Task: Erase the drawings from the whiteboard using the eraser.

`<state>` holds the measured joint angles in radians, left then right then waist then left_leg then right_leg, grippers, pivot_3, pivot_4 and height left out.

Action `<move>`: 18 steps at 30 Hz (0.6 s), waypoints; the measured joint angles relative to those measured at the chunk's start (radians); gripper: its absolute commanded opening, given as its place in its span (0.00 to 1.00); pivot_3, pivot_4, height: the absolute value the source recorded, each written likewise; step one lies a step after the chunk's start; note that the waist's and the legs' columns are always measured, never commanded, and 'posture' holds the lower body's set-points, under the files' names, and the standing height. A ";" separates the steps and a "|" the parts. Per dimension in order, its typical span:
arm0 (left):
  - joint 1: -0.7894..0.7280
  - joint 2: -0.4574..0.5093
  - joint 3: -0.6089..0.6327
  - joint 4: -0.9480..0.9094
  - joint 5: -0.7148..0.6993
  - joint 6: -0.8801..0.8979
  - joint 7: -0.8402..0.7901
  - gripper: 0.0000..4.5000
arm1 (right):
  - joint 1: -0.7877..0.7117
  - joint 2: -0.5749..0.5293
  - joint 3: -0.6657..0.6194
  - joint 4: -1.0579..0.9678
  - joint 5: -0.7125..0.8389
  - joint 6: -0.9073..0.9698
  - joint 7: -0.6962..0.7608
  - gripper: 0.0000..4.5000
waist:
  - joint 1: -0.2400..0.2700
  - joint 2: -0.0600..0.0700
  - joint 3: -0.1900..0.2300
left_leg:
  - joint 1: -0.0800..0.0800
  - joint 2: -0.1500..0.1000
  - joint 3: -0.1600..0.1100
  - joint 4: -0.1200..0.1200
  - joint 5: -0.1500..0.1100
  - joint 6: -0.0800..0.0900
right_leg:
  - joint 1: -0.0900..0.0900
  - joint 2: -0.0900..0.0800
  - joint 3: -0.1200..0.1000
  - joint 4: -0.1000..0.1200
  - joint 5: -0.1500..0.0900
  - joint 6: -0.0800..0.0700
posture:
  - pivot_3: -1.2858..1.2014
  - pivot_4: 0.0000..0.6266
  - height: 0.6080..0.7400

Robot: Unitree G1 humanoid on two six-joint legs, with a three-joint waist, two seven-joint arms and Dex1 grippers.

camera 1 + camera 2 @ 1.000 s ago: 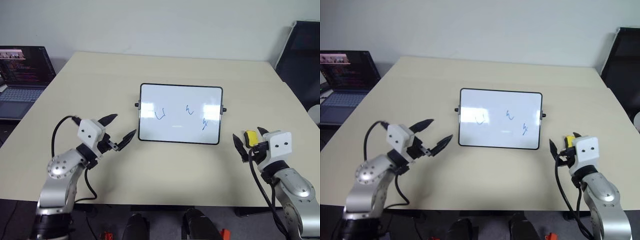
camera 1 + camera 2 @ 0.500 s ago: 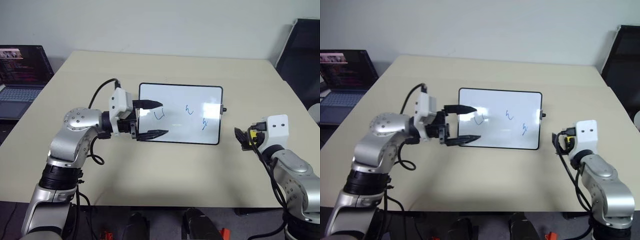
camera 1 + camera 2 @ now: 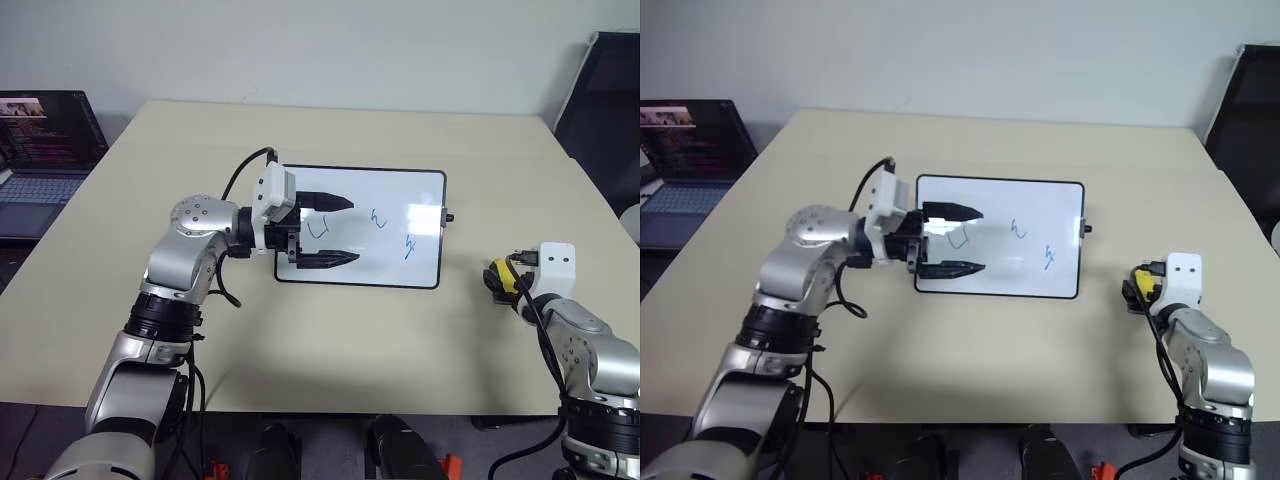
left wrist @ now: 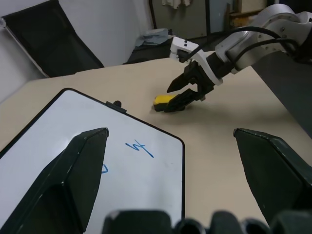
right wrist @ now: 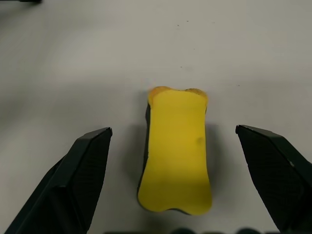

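At the far left edge a laptop [image 3: 40, 150] sits open, off the tan table [image 3: 330, 340], no part in this. Moving in, our left gripper [image 3: 335, 231] hangs over the left part of the whiteboard [image 3: 400, 205], fingers spread wide with nothing between them, pointing across the board toward our right. The board lies flat near the table's middle, long side facing us, and all three of the drawings [image 3: 378, 219] are unwiped: a blue loop between the left fingers, a small zigzag near the centre, another toward the right edge. Right of the board, apart from it, the eraser [image 5: 176, 148] lies on the bare table, yellow face up, dark side down. Our right gripper [image 5: 175, 141] is poised right at it, fully spread, a finger either side of the block with clear gaps, so nothing is gripped yet. We judge the step in hand to be the pickup. To do it well we want the block centred between the fingers as the right wrist view shows it now, come down low enough that the pads take the eraser's long sides rather than its top, and close squarely so it does not twist. The dark side should stay downward for wiping. The left gripper looks placed to steady the board; we would clear it off the loop before the eraser arrives.
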<state>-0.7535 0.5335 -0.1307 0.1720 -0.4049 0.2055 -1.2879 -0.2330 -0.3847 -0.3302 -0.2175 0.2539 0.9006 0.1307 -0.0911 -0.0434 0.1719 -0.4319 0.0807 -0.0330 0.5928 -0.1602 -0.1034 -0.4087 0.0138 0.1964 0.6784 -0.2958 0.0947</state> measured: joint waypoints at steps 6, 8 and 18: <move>-0.005 -0.013 0.001 0.022 0.009 0.004 -0.002 1.00 | -0.028 -0.004 0.000 0.053 -0.005 -0.046 0.000 0.87 | 0.002 0.000 0.000 | -0.001 0.000 -0.002 0.000 0.000 0.000 | 0.000 0.000 -0.002 0.000 0.000 0.000 | 0.52 0.24 1.00; -0.007 -0.013 0.005 0.022 0.009 0.006 -0.002 1.00 | -0.029 -0.008 0.001 0.068 -0.008 -0.055 0.000 0.71 | 0.002 0.001 0.000 | -0.001 0.000 -0.002 0.000 0.000 0.000 | 0.000 0.000 -0.002 0.000 0.000 0.000 | 0.52 0.24 1.00; 0.012 0.001 0.014 0.021 0.010 0.012 0.012 1.00 | -0.058 -0.031 0.025 0.097 -0.031 -0.062 0.010 0.19 | 0.001 0.001 0.001 | -0.001 0.000 -0.003 0.000 0.000 0.000 | 0.000 0.000 -0.002 0.000 0.000 0.000 | 0.52 0.24 1.00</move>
<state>-0.7410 0.5349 -0.1170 0.1929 -0.3954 0.2180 -1.2759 -0.2907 -0.4158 -0.3047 -0.1204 0.2230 0.8389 0.1407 -0.0903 -0.0424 0.1726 -0.4325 0.0806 -0.0358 0.5928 -0.1601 -0.1034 -0.4083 0.0139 0.1939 0.6788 -0.2957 0.0951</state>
